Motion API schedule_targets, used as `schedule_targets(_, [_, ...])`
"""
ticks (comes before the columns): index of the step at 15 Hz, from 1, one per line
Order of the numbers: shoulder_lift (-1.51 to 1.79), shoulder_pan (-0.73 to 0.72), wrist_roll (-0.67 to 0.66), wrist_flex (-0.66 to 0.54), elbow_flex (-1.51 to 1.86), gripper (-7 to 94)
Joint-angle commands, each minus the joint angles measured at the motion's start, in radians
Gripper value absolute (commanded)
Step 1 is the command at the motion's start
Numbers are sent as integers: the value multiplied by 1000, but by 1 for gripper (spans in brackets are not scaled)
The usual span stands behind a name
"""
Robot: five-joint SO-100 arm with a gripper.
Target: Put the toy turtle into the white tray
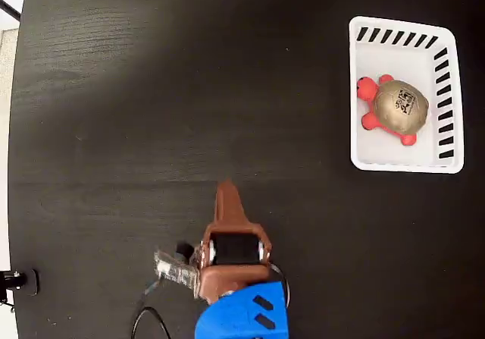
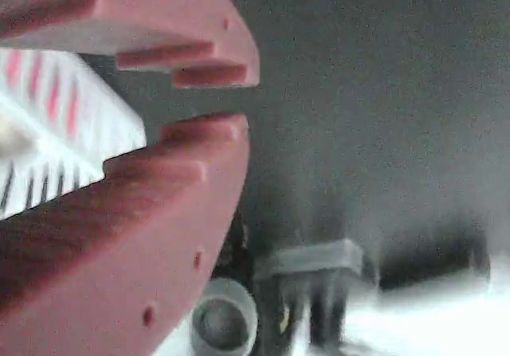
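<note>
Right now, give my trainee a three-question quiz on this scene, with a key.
1. True or false: the toy turtle lies inside the white tray.
2. In the fixed view, the end effector is: A) over the tray, B) away from the tray, lower left of it, C) holding the turtle.
3. Fill in: the turtle's head and feet are ____.

Key: 1 true; 2 B; 3 red.
</note>
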Motion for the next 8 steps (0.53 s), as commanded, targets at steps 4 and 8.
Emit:
schedule_targets(4, [115,-32,-12,196,35,0])
schedule_targets(8, [117,-23,-38,233,127,0])
